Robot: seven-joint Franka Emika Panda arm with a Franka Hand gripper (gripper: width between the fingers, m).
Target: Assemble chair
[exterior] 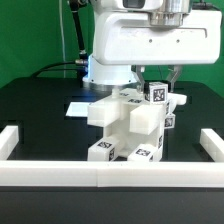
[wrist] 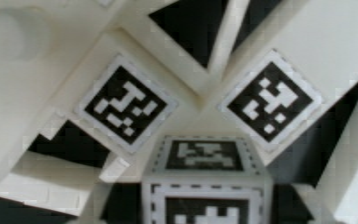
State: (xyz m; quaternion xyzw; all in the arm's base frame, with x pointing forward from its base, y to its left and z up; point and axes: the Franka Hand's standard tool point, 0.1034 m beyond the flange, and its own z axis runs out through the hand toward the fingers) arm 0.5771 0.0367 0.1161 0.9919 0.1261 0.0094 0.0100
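Note:
The chair [exterior: 130, 122] is a cluster of white blocky parts with black-and-white tags, standing mid-table in the exterior view. My gripper [exterior: 160, 84] hangs just above its upper right part, a tagged block [exterior: 157, 94], with a finger on each side of it. In the wrist view this tagged block [wrist: 206, 205] lies between the jaws and the gripper [wrist: 206, 212] is closed on it. Beyond it are two slanted tagged faces [wrist: 128, 103] [wrist: 270, 100].
White border rails run along the front [exterior: 110, 176], the exterior view's left [exterior: 10, 142] and right [exterior: 212, 142]. The marker board [exterior: 82, 107] lies flat behind the chair. The robot's white base [exterior: 105, 70] stands at the back on the black table.

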